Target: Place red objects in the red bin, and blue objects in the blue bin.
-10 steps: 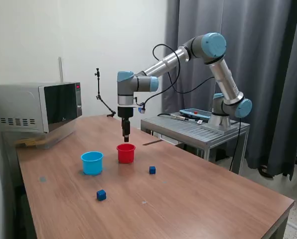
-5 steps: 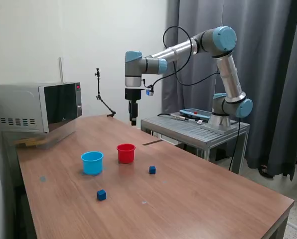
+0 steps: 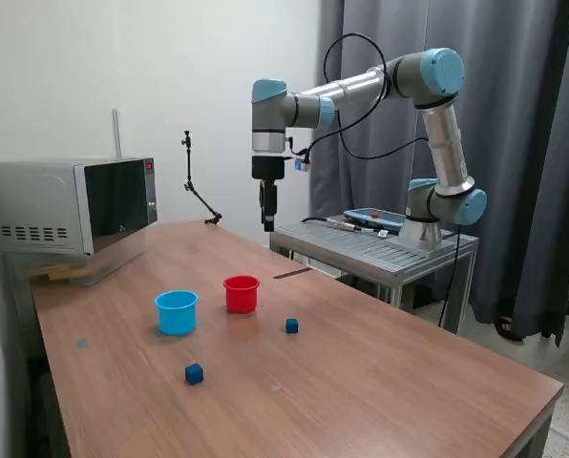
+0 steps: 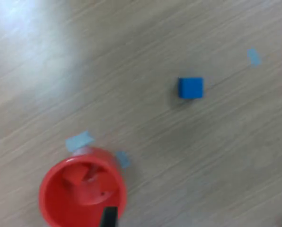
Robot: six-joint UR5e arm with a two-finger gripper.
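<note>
I've lifted the gripper (image 3: 267, 225) high off the red cup (image 3: 242, 293) toward the table's far edge; its jaws are open. The nearer blue cube (image 3: 291, 325) lies mid-table, below and toward me.

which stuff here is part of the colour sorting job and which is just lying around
Part of the job:
- small round red plastic cup, red cubes inside
- small round light blue plastic cup
- two small dark blue cubes on the table
- two-finger gripper, raised above the table

Just lying about:
- grey microwave oven
- thin black stand
- metal side bench
</note>
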